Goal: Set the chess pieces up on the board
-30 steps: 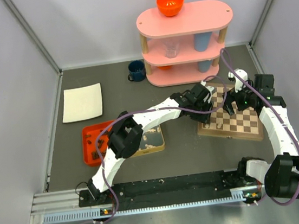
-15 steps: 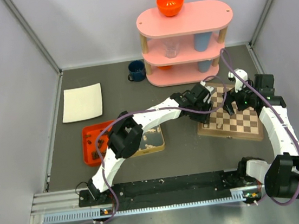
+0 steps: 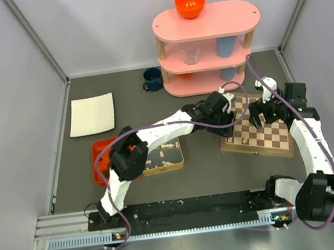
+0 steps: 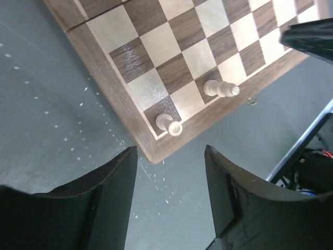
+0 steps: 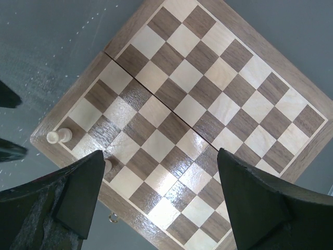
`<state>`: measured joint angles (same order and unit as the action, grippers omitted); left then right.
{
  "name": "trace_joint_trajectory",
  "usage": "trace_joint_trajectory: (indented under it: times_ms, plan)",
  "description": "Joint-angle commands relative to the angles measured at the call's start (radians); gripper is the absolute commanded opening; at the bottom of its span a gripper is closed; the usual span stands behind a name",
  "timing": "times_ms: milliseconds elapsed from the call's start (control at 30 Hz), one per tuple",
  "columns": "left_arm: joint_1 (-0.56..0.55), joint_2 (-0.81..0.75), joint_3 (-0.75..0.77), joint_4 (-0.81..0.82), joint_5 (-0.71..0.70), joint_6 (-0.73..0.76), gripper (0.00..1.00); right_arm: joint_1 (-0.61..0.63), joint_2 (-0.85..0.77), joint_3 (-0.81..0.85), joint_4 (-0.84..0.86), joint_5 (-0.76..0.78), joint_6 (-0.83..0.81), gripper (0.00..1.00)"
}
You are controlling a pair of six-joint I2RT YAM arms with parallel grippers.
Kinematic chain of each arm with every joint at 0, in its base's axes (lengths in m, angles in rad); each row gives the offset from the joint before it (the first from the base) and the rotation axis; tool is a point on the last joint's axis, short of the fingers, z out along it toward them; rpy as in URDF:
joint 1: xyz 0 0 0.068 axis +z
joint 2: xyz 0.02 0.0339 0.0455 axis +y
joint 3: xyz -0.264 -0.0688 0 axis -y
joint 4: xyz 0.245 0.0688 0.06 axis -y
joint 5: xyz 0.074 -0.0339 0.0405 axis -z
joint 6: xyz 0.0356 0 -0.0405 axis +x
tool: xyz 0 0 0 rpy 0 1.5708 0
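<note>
Low in the left wrist view, my left gripper (image 4: 170,156) sits spread and empty by the pale cream wooden chessman (image 4: 169,124) on the corner of the checked brown-and-cream wooden chessboard (image 4: 130,57). I'd lift straight up, don't clip it.

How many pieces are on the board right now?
2, both cream: a corner piece on the board's corner square, a second piece two squares along the same edge row. Hidden squares may hold more.

I have the left arm (image 3: 167,128) stretched far and to the right, the left gripper (image 4: 169,155) pointing down, jaws parted with nothing between them. The right arm (image 3: 309,144) bends leftward; the right gripper (image 5: 161,156) is spread wide and empty.
</note>
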<state>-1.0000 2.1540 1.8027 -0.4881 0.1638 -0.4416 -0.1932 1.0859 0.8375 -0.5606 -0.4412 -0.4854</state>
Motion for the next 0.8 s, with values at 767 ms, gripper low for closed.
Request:
trace_joint_trajectory:
  times_ms: [767]
  plan:
    - [0.330,-1.071,-1.043,0.209,-0.336,0.015,0.79,0.018,-0.066,-0.055,0.034,-0.324,-0.094,0.89]
